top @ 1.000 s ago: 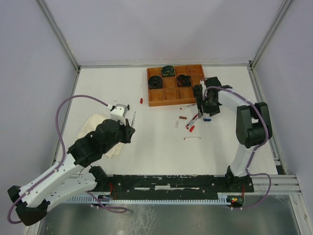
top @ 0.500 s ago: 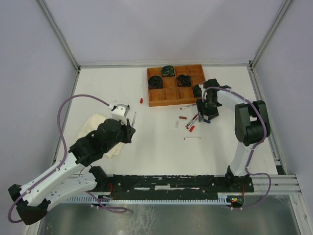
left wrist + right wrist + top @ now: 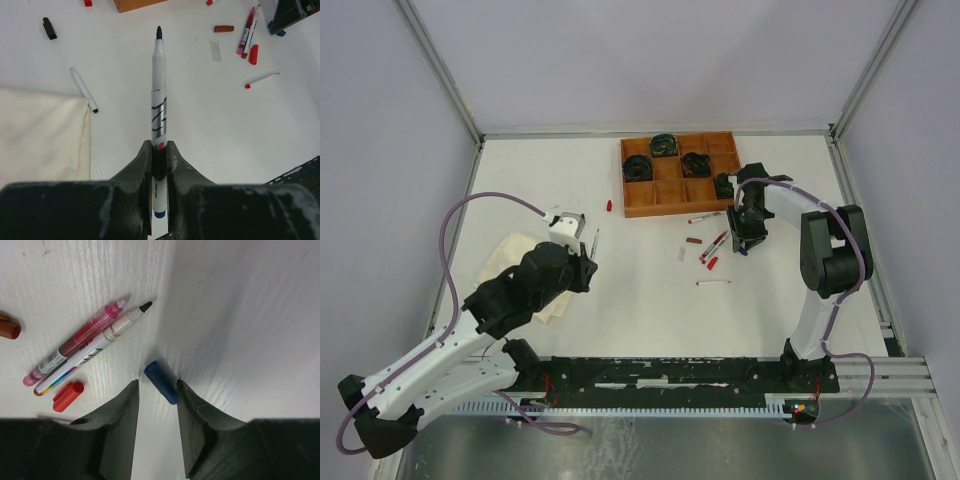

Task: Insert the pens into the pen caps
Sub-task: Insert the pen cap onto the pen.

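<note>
Top view: left gripper (image 3: 586, 262) holds 1 pen (image 3: 594, 239) left of centre, well apart from the right gripper (image 3: 744, 238), which is set low over the blue cap (image 3: 745, 248) beside the loose pens (image 3: 717, 243). Left wrist: jaws clenched on the white barrel, dark tip bare and pointing away. Right wrist: jaws parted astride the cap, not gripping it; judged step is cap pickup, so next: close, lift, line up with the held tip.

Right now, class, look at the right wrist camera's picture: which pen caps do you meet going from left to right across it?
brown cap → red cap → blue cap. The pink pen and the white pen overlap the red cap's span, so they are left out.
</note>
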Tool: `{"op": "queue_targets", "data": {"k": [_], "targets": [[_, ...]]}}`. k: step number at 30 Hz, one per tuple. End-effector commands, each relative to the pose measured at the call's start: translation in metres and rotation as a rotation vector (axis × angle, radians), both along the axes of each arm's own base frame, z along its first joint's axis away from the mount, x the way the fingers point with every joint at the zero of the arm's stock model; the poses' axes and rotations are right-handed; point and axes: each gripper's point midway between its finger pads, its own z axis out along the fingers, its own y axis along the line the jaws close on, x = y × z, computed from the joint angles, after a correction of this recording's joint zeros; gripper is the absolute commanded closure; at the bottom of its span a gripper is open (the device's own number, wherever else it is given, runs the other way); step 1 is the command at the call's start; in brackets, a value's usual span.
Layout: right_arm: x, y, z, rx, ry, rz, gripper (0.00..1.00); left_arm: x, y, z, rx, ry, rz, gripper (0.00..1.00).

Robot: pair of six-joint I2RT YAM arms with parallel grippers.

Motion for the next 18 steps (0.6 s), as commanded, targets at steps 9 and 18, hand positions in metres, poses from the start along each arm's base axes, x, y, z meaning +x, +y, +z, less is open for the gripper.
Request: {"op": "queue_targets", "data": {"k": [9, 18], "targets": [[0.0072, -0.0033, 0.0036, -0.017, -0.031, -0.036, 0.72, 0.0049, -0.0008, 0.0023, 0.002, -0.023, 0.009, 0.97], [0.0144, -0.0025, 0.0004, -0.019, -0.044, -0.05, 0.66, 0.0052, -0.0022, 0.001, 0.004, -0.019, 0.005, 0.97]]}}
